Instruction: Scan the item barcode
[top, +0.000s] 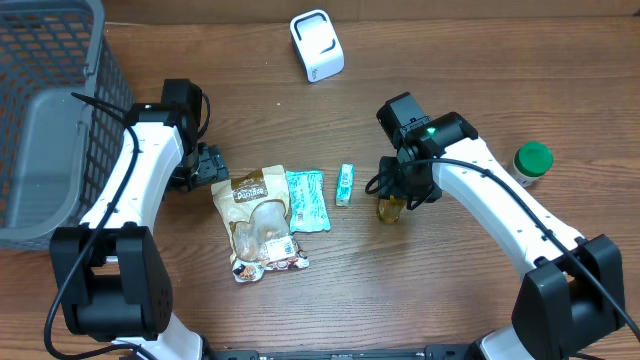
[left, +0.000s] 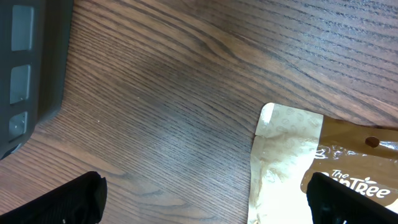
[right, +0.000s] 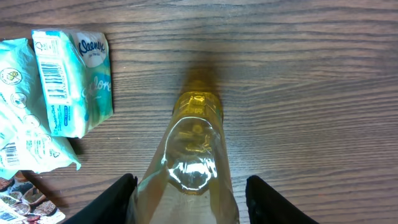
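1. Yellow bottle (right: 196, 162) sits between the fingers of the right gripper (right: 191, 199), right of centre; clamped or not, cannot tell.
2. Left gripper (left: 211, 202) gapes wide, empty.
3. Close squarely, leaving any barcode uncovered.

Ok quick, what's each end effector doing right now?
Left end effector: open, holding nothing.
Right end effector: open, straddling the yellow bottle, not clamped on it.
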